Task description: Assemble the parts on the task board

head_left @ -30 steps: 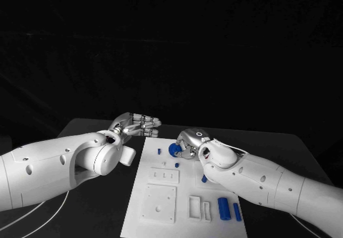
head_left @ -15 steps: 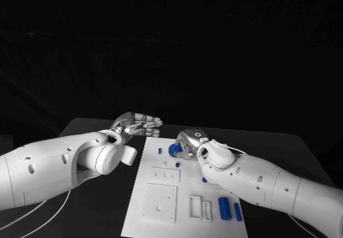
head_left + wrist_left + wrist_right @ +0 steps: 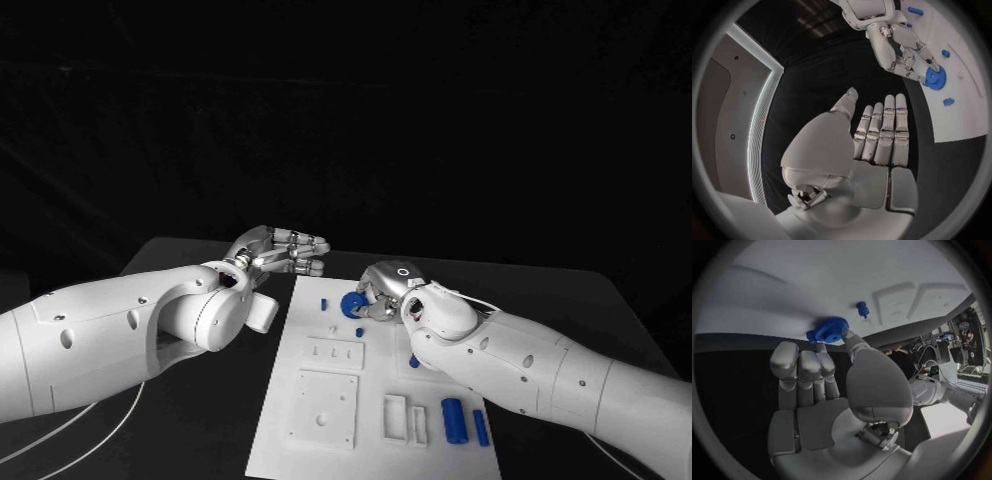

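Reaching over the far end of the white board [image 3: 325, 400], the right hand [image 3: 378, 290] has its fingertips [image 3: 849, 335] down on a blue gear [image 3: 828, 330], the thumb touching the rim of it and the other fingers bent and close together just behind. Whether the gear is actually lifted or only pressed against the board I cannot tell; from the head camera the gear [image 3: 352, 305] sits half hidden under the hand, near the board's far edge. A small blue peg [image 3: 325, 303] stands just beside the gear, on the side toward the left arm, and another small blue piece [image 3: 358, 330] lies a little nearer the robot.

The left hand [image 3: 281, 250] hovers over the black table [image 3: 188, 255] beside the board's far corner, holding nothing. Its fingers [image 3: 886, 130] are laid flat side by side, with the thumb standing off to one side.

Further out, toward the near end of the board, two blue cylinders [image 3: 451, 420] lie side by side, next to some raised white blocks [image 3: 394, 418]. A square white plate [image 3: 320, 408] sits near the middle, and another blue piece [image 3: 413, 361] shows at the edge of the right arm.
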